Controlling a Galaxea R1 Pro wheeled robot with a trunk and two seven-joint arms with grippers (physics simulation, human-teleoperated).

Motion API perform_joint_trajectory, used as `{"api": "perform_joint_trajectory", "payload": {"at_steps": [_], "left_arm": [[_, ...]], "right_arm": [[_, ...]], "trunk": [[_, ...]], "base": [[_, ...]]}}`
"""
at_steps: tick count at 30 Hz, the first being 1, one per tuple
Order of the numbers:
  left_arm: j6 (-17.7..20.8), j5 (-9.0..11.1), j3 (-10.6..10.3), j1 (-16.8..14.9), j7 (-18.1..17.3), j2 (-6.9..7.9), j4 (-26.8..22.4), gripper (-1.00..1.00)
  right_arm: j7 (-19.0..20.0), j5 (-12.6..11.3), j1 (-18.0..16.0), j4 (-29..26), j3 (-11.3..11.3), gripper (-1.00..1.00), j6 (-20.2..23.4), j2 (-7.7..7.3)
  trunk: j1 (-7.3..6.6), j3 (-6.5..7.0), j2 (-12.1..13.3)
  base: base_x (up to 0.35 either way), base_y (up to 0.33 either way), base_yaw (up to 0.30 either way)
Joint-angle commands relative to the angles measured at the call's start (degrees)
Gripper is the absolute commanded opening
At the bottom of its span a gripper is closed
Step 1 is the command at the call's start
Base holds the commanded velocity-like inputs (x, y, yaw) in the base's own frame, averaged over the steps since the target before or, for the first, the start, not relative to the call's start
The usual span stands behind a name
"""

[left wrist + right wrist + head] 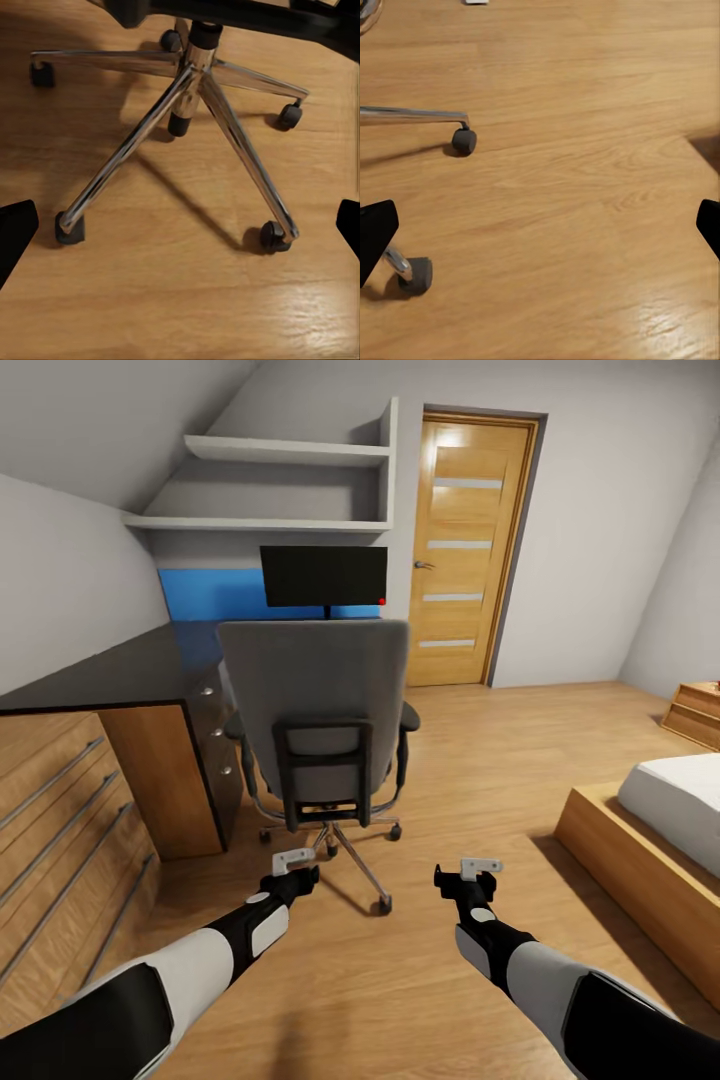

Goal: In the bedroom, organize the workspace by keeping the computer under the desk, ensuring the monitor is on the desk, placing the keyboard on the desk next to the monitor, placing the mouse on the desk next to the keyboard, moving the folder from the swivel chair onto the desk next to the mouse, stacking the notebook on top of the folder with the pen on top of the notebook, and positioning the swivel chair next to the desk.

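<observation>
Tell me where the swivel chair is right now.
In the head view the swivel chair stands center-left on the wood floor, its back toward the robot, in front of the desk and monitor, just beyond both grippers.

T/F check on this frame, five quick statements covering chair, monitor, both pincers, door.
1. The swivel chair has its back to the robot. True.
2. The monitor lies on the floor. False: it stands upright beyond the chair, on the desk, in front of a blue wall panel.
3. The left pincer grips the chair's backrest. False: it is open, holds nothing and hangs over the floor near the chrome base.
4. The right pincer is open and holds nothing. True.
5. The oak door stands wide open. False: it is closed.
</observation>
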Motion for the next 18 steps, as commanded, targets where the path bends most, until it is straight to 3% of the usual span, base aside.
{"api": "perform_joint_trajectory", "payload": {"at_steps": [1,5,6,18], "left_arm": [[-0.2,0.3,-0.6,0.0,0.3,-0.02,0.0,1.00],[-0.2,0.3,-0.8,0.0,0.3,-0.07,0.0,1.00],[-0.3,0.3,-0.9,0.0,0.3,-0.10,0.0,1.00],[-0.3,0.3,-1.0,0.0,0.4,-0.02,0.0,1.00]], "right_arm": [[-0.3,-0.4,0.0,0.0,0.5,1.00,-0.1,0.20],[-0.3,0.1,0.0,0.1,0.5,1.00,-0.1,0.98],[-0.6,2.6,0.1,0.0,0.4,1.00,-2.4,1.70],[-0.6,2.5,0.1,0.0,0.3,1.00,-3.5,2.20]], "trunk": [[-0.01,-0.05,0.0],[-0.01,-0.05,0.0],[-0.01,-0.05,0.0],[-0.01,-0.05,0.0]], "base": [[-0.005,-0.063,0.000],[-0.003,-0.036,0.000],[0.000,-0.001,0.000],[0.000,0.000,0.000]]}}
